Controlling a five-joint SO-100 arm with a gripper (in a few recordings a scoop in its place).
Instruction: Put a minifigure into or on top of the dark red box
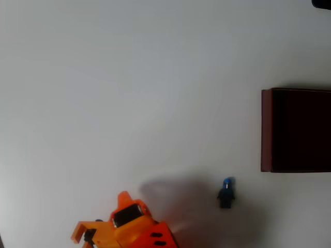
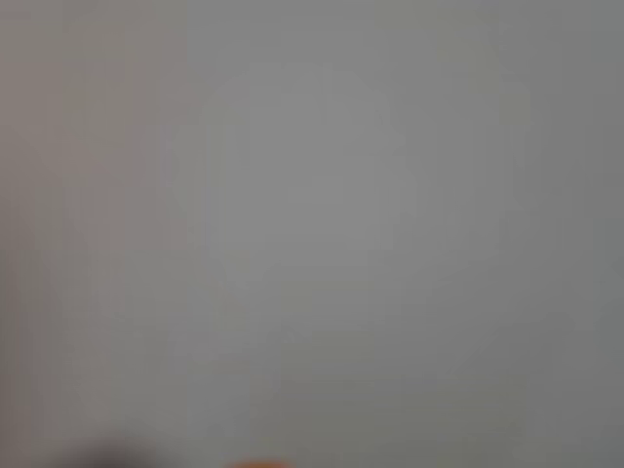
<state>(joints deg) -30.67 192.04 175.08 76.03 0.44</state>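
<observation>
The minifigure [image 1: 226,192], tiny with a dark body and a bright blue head, stands on the white table in the overhead view. The dark red box [image 1: 266,129] sits up and to its right, cut off by the right edge; its inside is almost black. My orange gripper [image 1: 101,216] is at the bottom edge, well left of the minifigure and far from the box. Its two fingers are spread apart with nothing between them. The wrist view is a blurred grey surface with a sliver of orange [image 2: 258,464] at the bottom edge.
The arm casts a soft shadow [image 1: 181,199] on the table between the gripper and the minifigure. A small dark object [image 1: 321,3] pokes in at the top right corner.
</observation>
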